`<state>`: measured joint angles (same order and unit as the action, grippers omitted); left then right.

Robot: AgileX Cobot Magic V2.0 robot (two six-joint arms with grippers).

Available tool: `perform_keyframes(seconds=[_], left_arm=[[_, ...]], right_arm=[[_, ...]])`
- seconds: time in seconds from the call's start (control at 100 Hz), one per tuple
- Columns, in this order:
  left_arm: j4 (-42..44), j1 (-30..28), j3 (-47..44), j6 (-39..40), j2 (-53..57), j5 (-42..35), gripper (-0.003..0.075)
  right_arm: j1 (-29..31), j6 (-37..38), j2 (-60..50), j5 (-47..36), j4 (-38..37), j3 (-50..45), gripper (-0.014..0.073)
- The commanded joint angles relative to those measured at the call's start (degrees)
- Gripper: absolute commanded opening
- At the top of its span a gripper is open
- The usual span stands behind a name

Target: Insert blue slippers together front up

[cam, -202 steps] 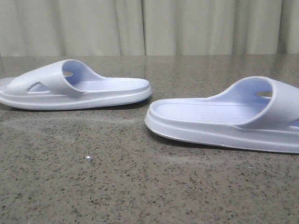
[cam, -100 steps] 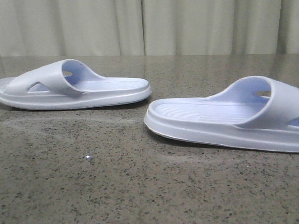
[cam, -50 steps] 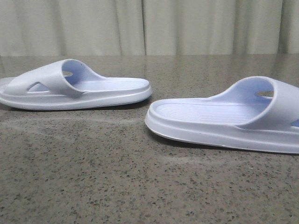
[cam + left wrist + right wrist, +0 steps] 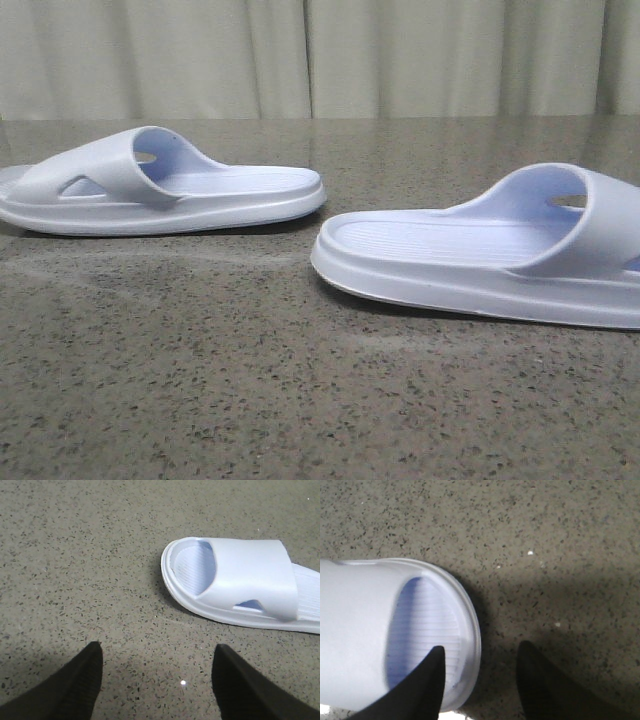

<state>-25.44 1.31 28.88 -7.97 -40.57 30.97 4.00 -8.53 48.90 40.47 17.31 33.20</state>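
Two pale blue slippers lie soles down on the speckled table. The left slipper (image 4: 165, 190) is at the far left and the right slipper (image 4: 480, 255) is nearer, at the right. Neither gripper shows in the front view. In the left wrist view my left gripper (image 4: 157, 646) is open and empty over bare table, a short way from the left slipper (image 4: 245, 582). In the right wrist view my right gripper (image 4: 482, 646) is open. It straddles the rounded end rim of the right slipper (image 4: 380, 630), with one finger above the footbed and the other above the table.
The dark speckled stone table (image 4: 250, 400) runs back to a pale curtain (image 4: 320, 55). A gap of bare table lies between the two slippers. A small bright speck (image 4: 183, 682) sits on the table between my left fingers.
Both slippers have stayed where they were. A small bright speck seen on the table at the front left in some earlier front views no longer shows there.
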Motion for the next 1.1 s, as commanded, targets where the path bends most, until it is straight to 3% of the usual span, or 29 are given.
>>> perform_keyframes(seconds=[0.0, 0.22, 0.36, 0.53, 0.85, 0.92, 1.05, 1.09], left_arm=[[-2.65, 0.44, 2.03, -1.67, -0.77, -3.54, 0.0422], [-3.62, 0.44, 2.03, -3.02, -0.93, -3.54, 0.0422], [-3.72, 0.44, 2.03, -3.82, -0.93, -3.54, 0.0422], [-3.72, 0.44, 2.03, -4.17, -0.93, -3.54, 0.0422], [-3.8, 0.44, 2.03, -4.3, -0.93, -3.25, 0.0422], [-4.23, 0.44, 2.03, -4.3, -0.93, -3.01, 0.0422], [-5.34, 0.44, 2.39, -4.3, -3.27, -2.76, 0.0422], [-5.34, 0.44, 3.28, -4.3, -4.64, -2.11, 0.0422]], right_arm=[[0.38, -1.32, 1.57, -2.81, 1.74, 3.07, 0.028], [2.89, -6.59, 6.11, -1.42, 8.2, 3.56, 0.0279], [8.56, -16.15, 7.65, 1.91, 18.97, 3.56, 0.0278], [15.25, -24.2, 10.61, 7.22, 26.91, 3.56, 0.0277], [16.83, -33.24, 19.83, 14.98, 36.95, 3.56, 0.0272], [16.83, -33.24, 20.59, 15.07, 36.8, 3.56, 0.02], [16.83, -33.37, 20.59, 15.03, 36.8, 3.56, -0.0107], [16.83, -33.37, 20.59, 14.67, 36.66, 3.56, -0.01]])
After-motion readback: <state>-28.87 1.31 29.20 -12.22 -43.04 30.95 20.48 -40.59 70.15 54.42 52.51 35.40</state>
